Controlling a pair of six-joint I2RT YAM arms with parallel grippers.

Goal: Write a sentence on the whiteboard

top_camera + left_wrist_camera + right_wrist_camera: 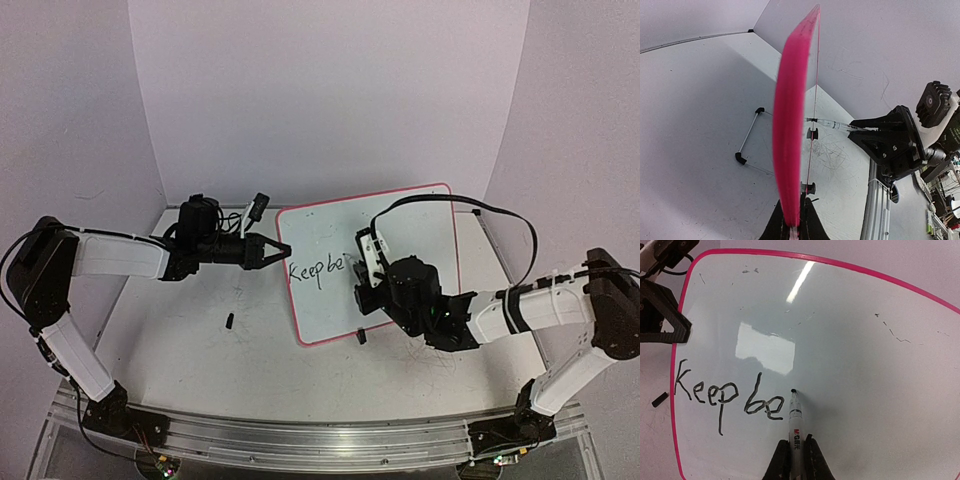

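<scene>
The whiteboard (405, 215), white with a pink rim, lies tilted on the table. My left gripper (278, 250) is shut on its left edge; in the left wrist view the pink rim (790, 125) runs up from between that gripper's (795, 226) closed jaws. My right gripper (796, 456) is shut on a white marker (795, 421), upright, its black tip on the board just right of the writing. The sentence (725, 397) reads "Keep be" in black letters, also seen in the top view (318, 270), where the right gripper (363, 290) hovers over the board's middle.
A small black marker cap (230, 321) lies on the scuffed table left of the board. Black stand pieces sit under the board, one at its near edge (361, 336). A thin wire stand (747, 140) lies under the board. The aluminium rail (300, 445) runs along the front.
</scene>
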